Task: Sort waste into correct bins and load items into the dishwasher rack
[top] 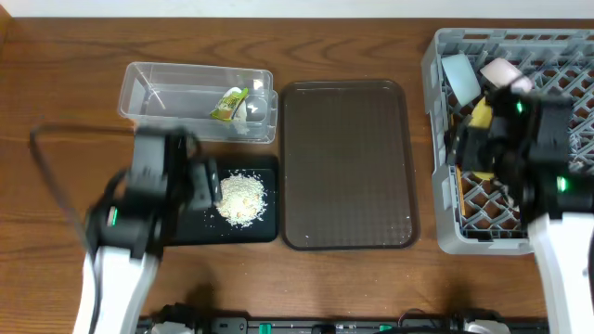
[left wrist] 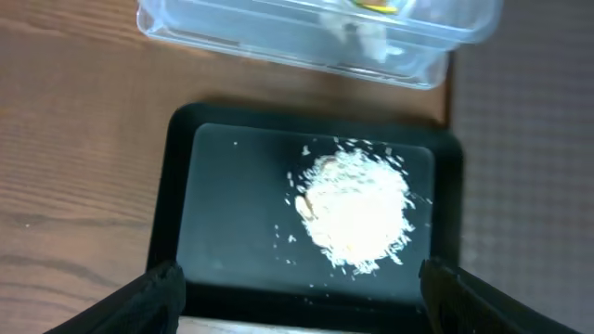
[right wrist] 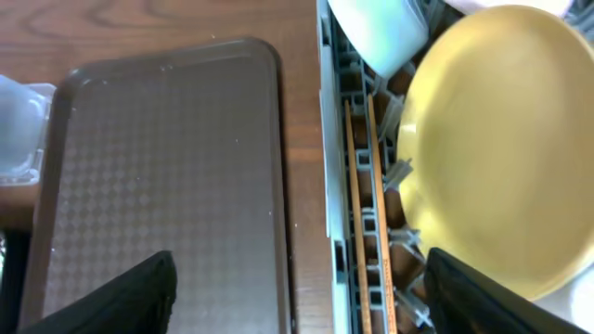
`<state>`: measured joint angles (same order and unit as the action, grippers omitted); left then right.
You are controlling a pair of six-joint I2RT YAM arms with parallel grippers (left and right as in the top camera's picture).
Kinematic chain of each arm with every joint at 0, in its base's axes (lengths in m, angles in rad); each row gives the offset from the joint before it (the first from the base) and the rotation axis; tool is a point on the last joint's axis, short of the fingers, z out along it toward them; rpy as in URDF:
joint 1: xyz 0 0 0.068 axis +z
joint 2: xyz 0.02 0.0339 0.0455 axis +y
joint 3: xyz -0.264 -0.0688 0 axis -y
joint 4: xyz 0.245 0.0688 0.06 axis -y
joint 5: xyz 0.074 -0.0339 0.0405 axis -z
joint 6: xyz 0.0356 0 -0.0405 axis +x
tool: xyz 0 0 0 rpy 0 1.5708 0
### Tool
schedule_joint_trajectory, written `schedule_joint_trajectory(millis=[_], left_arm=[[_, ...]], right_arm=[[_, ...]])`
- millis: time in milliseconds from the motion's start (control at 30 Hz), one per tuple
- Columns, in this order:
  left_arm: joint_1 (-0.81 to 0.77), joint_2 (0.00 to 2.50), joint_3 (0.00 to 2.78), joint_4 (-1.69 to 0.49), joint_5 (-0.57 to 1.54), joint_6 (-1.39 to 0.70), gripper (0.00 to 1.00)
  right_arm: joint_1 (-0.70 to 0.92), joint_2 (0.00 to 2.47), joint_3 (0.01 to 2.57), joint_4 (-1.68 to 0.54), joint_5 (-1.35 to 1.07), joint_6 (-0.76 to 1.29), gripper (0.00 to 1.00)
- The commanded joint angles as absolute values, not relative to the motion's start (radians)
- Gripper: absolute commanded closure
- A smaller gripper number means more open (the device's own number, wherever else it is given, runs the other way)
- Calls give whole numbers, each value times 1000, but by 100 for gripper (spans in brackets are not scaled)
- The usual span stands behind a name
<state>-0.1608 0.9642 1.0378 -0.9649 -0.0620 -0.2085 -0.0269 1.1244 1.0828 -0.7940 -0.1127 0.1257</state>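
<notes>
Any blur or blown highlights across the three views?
Overhead: left arm is smeared by blur, while the wooden table is sharp. Left wrist: rice scraps are blown out to near-white and the clear tub is soft. Right wrist: chopsticks are fairly sharp and the yellow plate is slightly soft.

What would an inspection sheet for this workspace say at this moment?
Surface: wooden table, no spills seen.
Job's things: snack wrapper in clear tub; food scraps on black tray; yellow plate, light blue bowl and chopsticks in dishwasher rack.
Clutter: brown serving tray, nothing on it.
Grippers: left gripper open above black tray; right gripper open, empty, by the rack's edge.
Cables: dark cable looping beside the left arm.
Surroundings: nothing seen.
</notes>
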Motion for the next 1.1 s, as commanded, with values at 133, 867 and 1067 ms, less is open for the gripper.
schedule_joint_trajectory(millis=[133, 867, 1067], left_arm=[[-176, 596, 863, -955, -52, -318, 17], [-176, 469, 859, -968, -52, -327, 17], [-176, 469, 859, -968, -52, -327, 17]], right_arm=[[-28, 797, 814, -711, -77, 107, 1], [-28, 673, 730, -987, -79, 107, 1], [-22, 651, 729, -992, -51, 99, 1]])
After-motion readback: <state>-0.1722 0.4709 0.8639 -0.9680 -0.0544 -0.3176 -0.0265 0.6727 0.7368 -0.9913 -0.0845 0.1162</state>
